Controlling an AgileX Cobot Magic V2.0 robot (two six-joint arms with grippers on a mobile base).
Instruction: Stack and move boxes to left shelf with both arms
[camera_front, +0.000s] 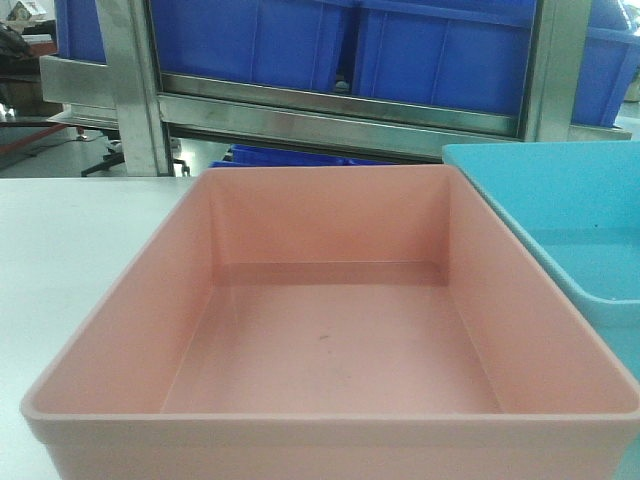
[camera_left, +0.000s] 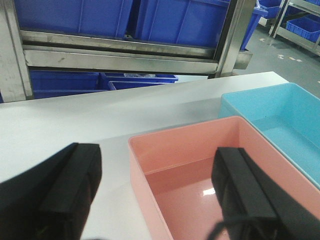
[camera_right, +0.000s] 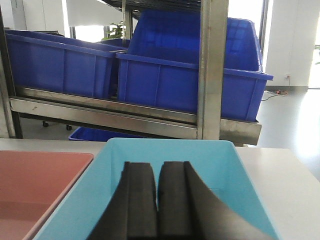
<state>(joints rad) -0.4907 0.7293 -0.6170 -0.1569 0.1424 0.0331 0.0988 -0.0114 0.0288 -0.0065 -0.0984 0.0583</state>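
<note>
Your salmon pink rectangular plastic bin (camera_front: 330, 215) sits on the white surface (camera_front: 70, 250), with the light sky blue plastic bin (camera_front: 580, 200) just beside its right wall. Your left end effector (camera_left: 155, 162) is spread in the air, clear of the pink bin. Your right end effector (camera_right: 157, 175), pressed together, hangs over the blue bin. The stainless steel rack (camera_front: 340, 105) stands beyond the surface's far edge.

Warehouse: steel rack (camera_front: 340, 108) of blue crates (camera_front: 440, 50).
</note>
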